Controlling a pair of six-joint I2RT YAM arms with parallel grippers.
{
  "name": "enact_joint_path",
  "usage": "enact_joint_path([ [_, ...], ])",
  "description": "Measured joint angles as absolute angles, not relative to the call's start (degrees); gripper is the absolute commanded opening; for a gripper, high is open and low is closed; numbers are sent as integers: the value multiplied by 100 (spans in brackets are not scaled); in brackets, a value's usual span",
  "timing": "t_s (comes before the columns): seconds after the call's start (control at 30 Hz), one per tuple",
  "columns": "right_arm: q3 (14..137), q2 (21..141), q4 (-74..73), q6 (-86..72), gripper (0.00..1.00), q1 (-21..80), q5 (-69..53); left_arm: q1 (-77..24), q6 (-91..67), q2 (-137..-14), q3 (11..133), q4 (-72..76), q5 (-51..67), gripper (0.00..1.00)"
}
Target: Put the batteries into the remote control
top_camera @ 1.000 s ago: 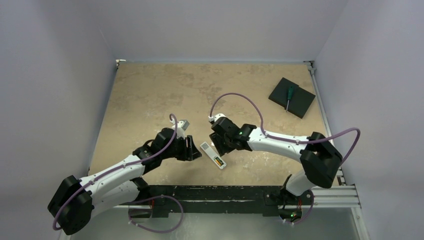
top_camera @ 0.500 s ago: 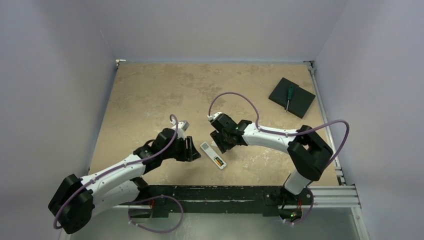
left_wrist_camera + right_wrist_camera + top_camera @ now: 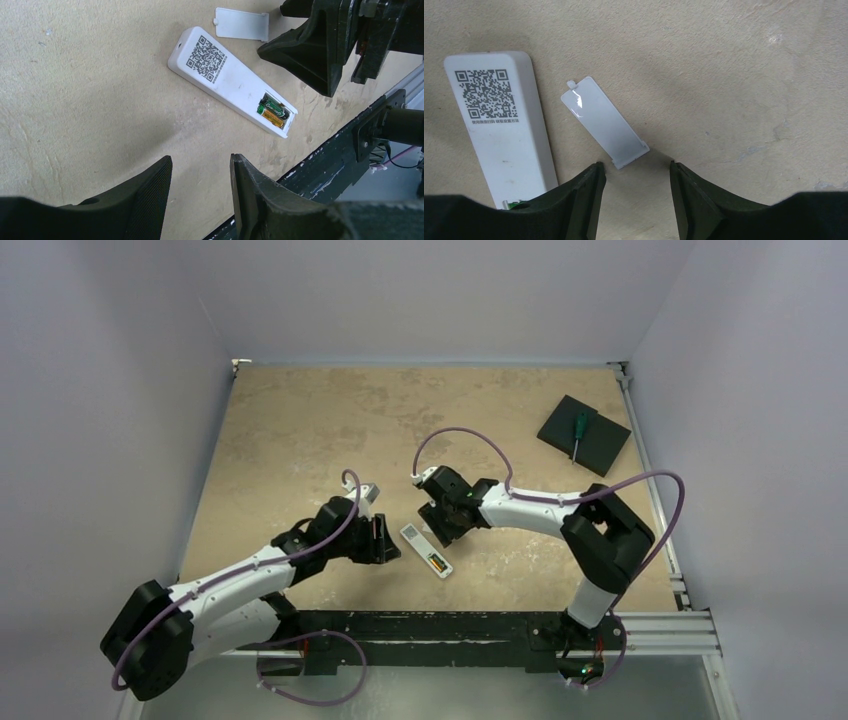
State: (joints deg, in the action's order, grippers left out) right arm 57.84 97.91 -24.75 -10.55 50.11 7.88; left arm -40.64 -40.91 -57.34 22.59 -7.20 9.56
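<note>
Item 1: remote control (image 3: 230,82). I see it face down on the surface (image 3: 300,420), between the two arms. It is a slim white plastic slab with rounded corners and a printed square code on its back.

Item 2: batteries (image 3: 272,110). Two small cylinders, one dark green and one gold-orange, sit side by side in the open recess at the remote's near end.

Item 3: left end effector (image 3: 201,162). Released, fingers apart and empty, textured black pads, near the remote's long side but not touching it.

Item 4: right end effector (image 3: 635,167). Released and empty, poised just over the near end of the battery cover (image 3: 605,129), a thin glossy white tabbed plate lying beside the remote.

Item 5: surface. Tan, mottled, matte.
</note>
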Motion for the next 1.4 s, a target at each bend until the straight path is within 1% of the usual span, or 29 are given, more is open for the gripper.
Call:
enact_joint_path([
  [0.47,5894,9907,-2401,-786,55,4746,320,-4064,-4095,-5898,2259,-694,873,46],
  [0.63,6012,10016,-2318,-701,51,4685,204,-4064,-4121,-5972,2259,-685,869,46],
  [1.13,6110,10116,-2285,-532,46,4685,252,-4064,-4136,-6034,2259,-646,858,46],
  [1.23,6110,10116,-2285,-530,47,4685,244,-4064,-4136,-6042,2259,-646,860,46],
  [1.4,6114,10114,-2290,-510,54,4694,268,-4064,-4139,-6055,2259,-631,860,46],
])
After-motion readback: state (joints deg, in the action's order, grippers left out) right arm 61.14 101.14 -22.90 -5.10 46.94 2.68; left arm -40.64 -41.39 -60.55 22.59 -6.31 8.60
